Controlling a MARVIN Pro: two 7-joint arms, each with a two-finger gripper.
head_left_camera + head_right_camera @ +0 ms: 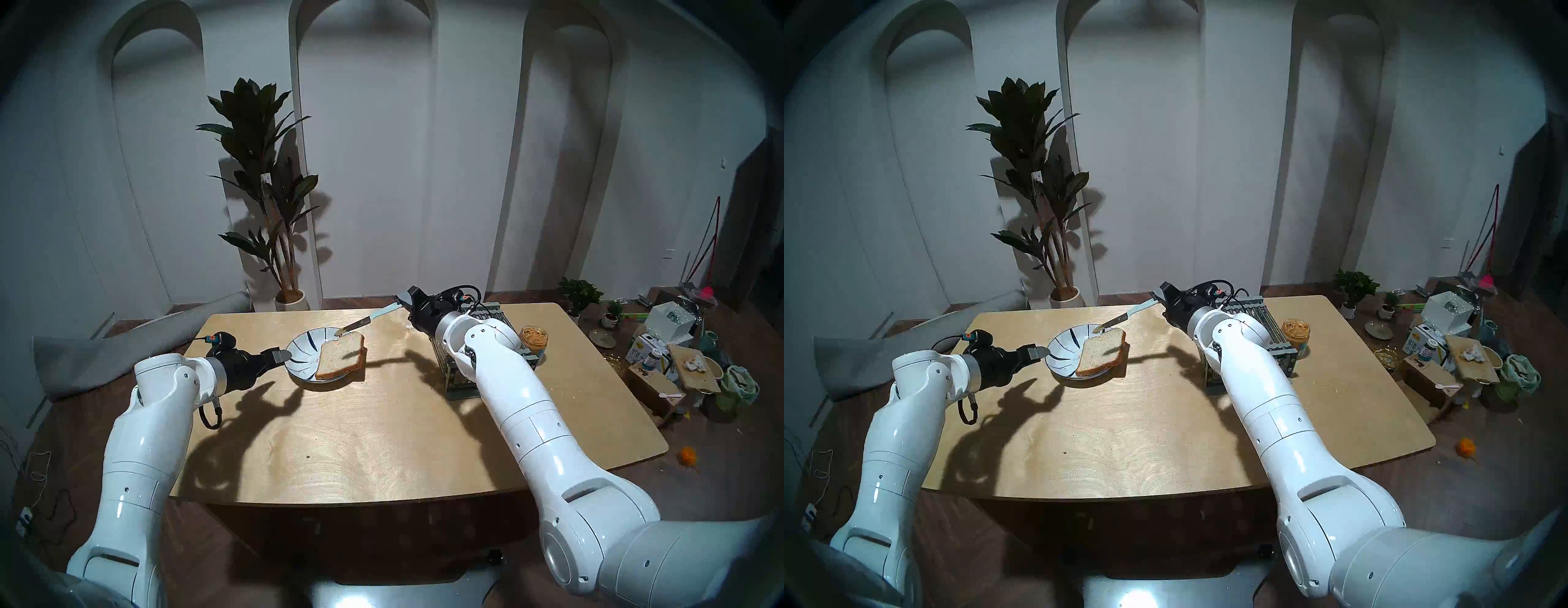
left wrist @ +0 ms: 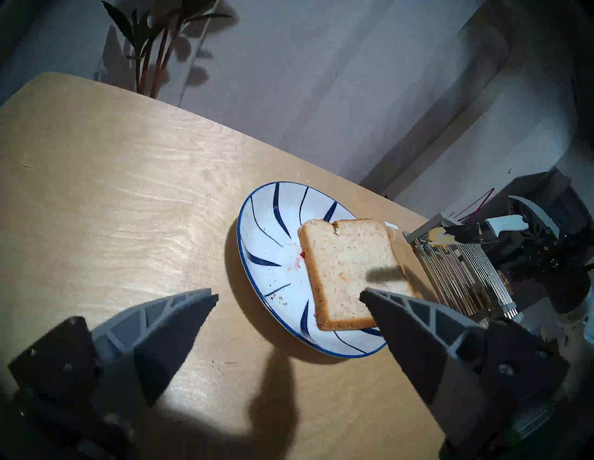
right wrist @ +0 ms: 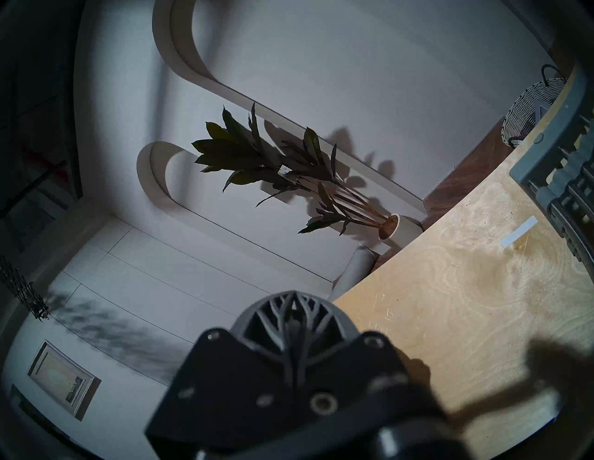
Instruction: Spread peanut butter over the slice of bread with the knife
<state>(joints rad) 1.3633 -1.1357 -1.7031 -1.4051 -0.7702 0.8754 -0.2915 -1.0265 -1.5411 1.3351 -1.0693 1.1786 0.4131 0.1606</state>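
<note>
Right wrist view shows only the right gripper (image 3: 291,321) with fingers pressed together end-on; the knife (image 1: 365,321) they clamp is hidden there. The head views show it: pale handle in the fingers, blade slanting down toward the plate (image 1: 303,339), tip above the plate's far rim just beyond the slice of bread (image 1: 341,356); whether tip touches bread cannot be told. A tan smear of peanut butter (image 2: 440,236) sits on the blade in the left wrist view. Left gripper (image 1: 278,356) hangs just beside the plate's left rim, jaws spread wide, holding nothing; one finger (image 2: 414,324) overlaps the bread's near corner in its own view, contact unclear. The peanut butter tub (image 1: 533,336) stands well right of the plate, beside a metal rack (image 1: 1272,327). Count: one slice, one plate, one knife, one tub, all but the knife on the table (image 1: 339,433).
</note>
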